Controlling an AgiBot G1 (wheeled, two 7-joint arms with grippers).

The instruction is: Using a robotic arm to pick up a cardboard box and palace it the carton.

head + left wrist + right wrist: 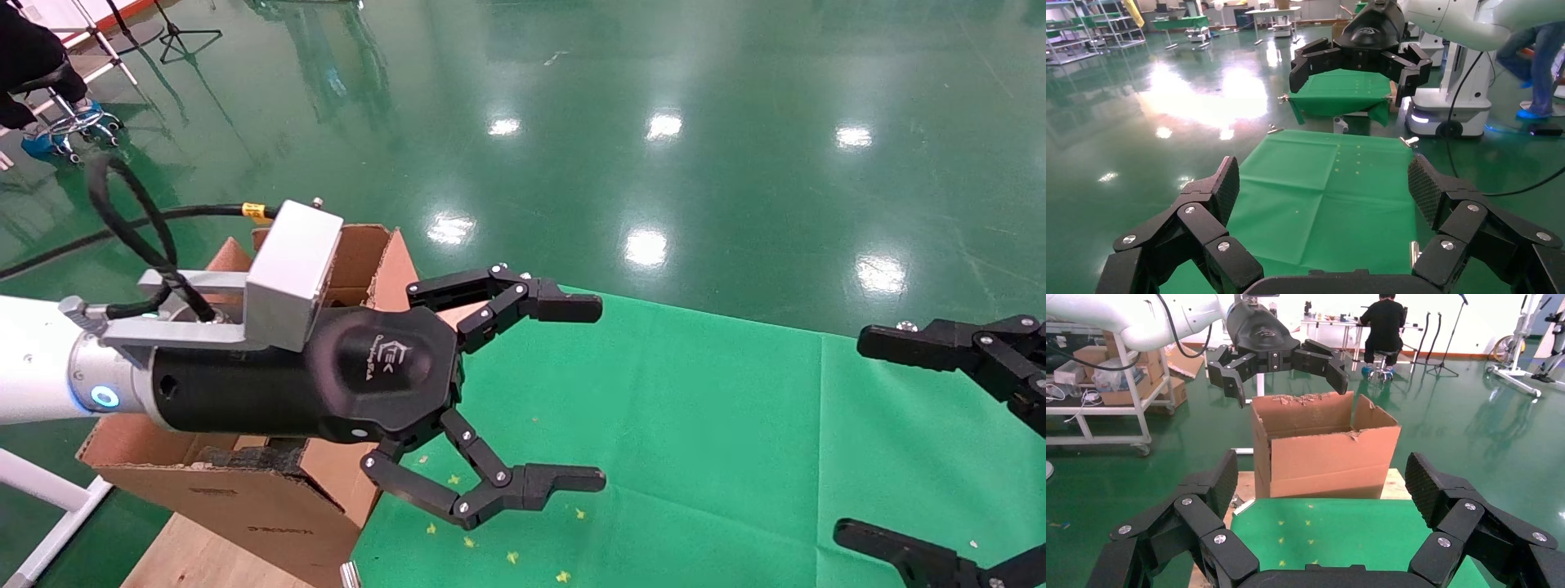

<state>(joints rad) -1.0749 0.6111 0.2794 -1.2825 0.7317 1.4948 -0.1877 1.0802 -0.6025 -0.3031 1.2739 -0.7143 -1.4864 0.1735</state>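
My left gripper (pixel 601 394) hangs open and empty, its black body over the right side of the carton (pixel 270 506) and its fingers out over the green cloth (pixel 695 408). The carton (pixel 1327 459) is a large brown box with ragged torn flap edges, standing open at the table's left end. In the right wrist view the left gripper (pixel 1286 386) hovers just above the carton's rim. My right gripper (pixel 850 437) is open and empty at the right edge, above the cloth. The cardboard box is not in view.
The carton stands on a wooden board (pixel 196 559) beside the cloth. Small yellow marks (pixel 470 539) dot the cloth near the carton. A white frame (pixel 49 490) is at the lower left. A seated person (pixel 33 57) and a tripod (pixel 176 33) are far back on the floor.
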